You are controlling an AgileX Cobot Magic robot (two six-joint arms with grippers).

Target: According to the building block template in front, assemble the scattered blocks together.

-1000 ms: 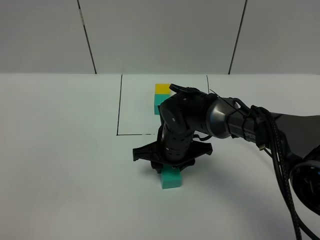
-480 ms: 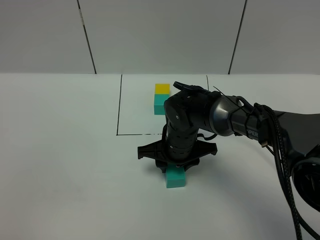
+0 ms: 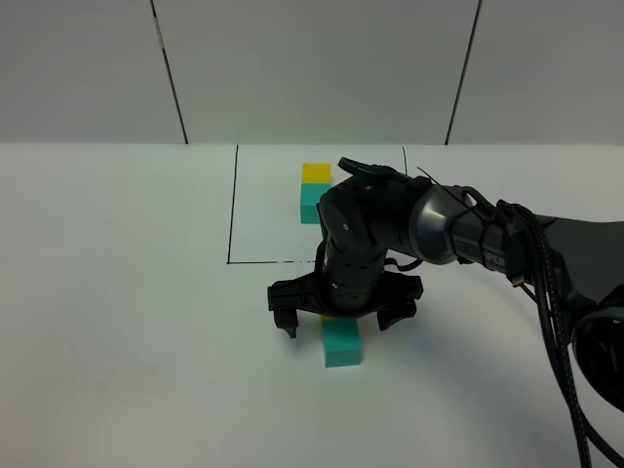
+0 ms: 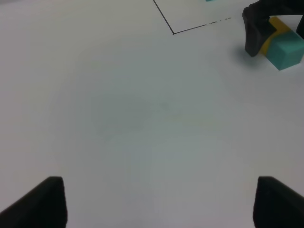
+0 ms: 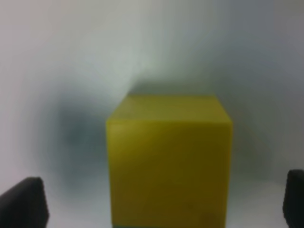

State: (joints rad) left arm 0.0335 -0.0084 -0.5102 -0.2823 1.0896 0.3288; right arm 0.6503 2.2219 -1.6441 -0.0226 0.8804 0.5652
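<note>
The building block template, a yellow cube joined to a teal one, lies inside the drawn rectangle at the back. Nearer the front sits the loose teal cube, and the loose yellow cube rests right behind it, touching it. In the exterior view the arm mostly covers the yellow cube. My right gripper hangs over the yellow cube, open, its fingers spread well clear on both sides. My left gripper is open over bare table, far from the blocks.
A black-lined rectangle is drawn on the white table and frames the template. The right arm and its cables stretch in from the right edge. A panelled wall closes the back.
The right gripper carried the yellow cube slightly right, nudging the teal cube with it, then spread its jaws and let go. The yellow cube now rests against the teal one. The template has not moved.
</note>
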